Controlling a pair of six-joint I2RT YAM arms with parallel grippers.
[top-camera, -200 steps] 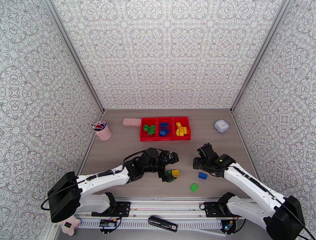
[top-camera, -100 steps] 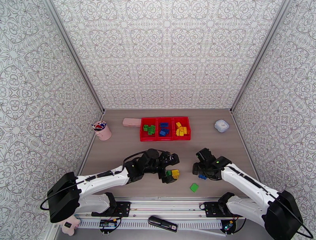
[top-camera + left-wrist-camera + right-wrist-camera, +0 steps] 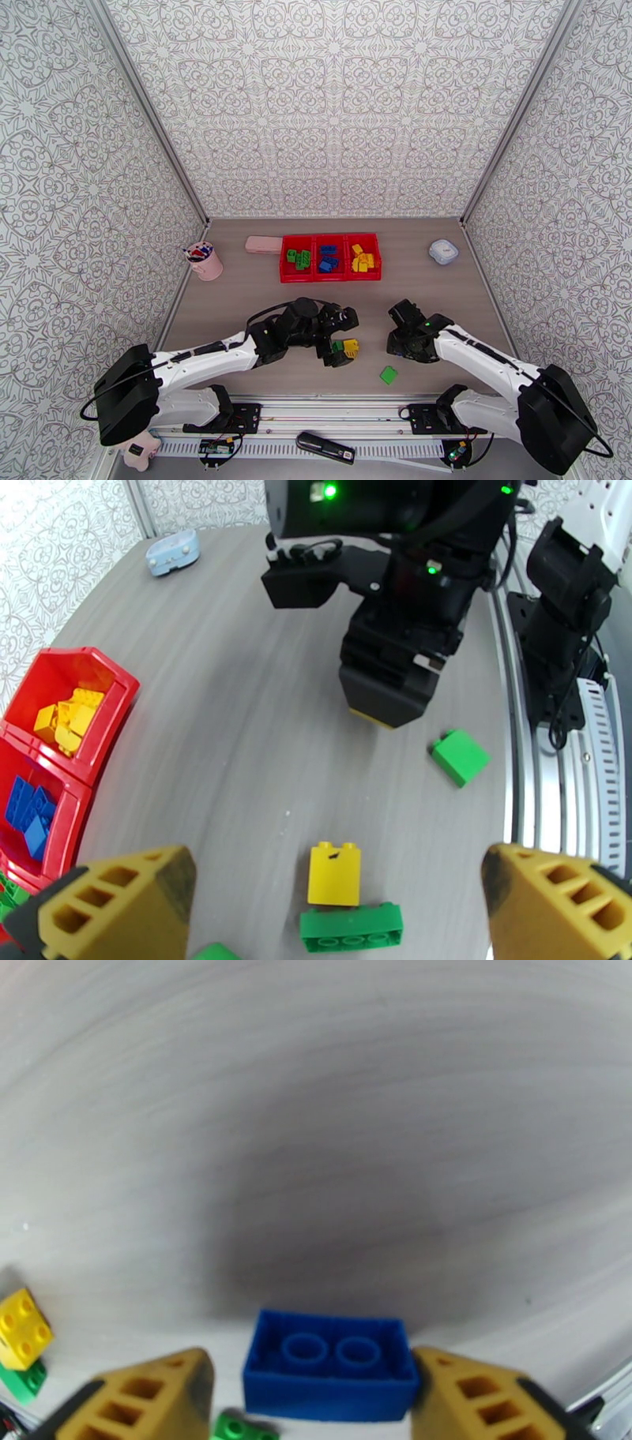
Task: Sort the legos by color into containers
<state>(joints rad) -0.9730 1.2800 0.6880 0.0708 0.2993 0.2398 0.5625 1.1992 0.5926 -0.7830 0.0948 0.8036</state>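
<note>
The right fingers point(image 3: 150, 1394) flank a blue brick point(image 3: 332, 1363) lying on the bench point(image 3: 316, 1118), hollow side showing, with a gap on one side, so they are not pinching it. The left fingers point(image 3: 118, 906) are spread wide over a yellow brick point(image 3: 333, 873) touching a long green brick point(image 3: 351, 928). More bricks sit sorted by colour in the red bins point(image 3: 316, 278).

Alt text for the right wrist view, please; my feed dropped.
A blue lego lies hollow side up on the grey table between the right tool's open yellow fingers. A yellow lego sits at the left edge.
</note>
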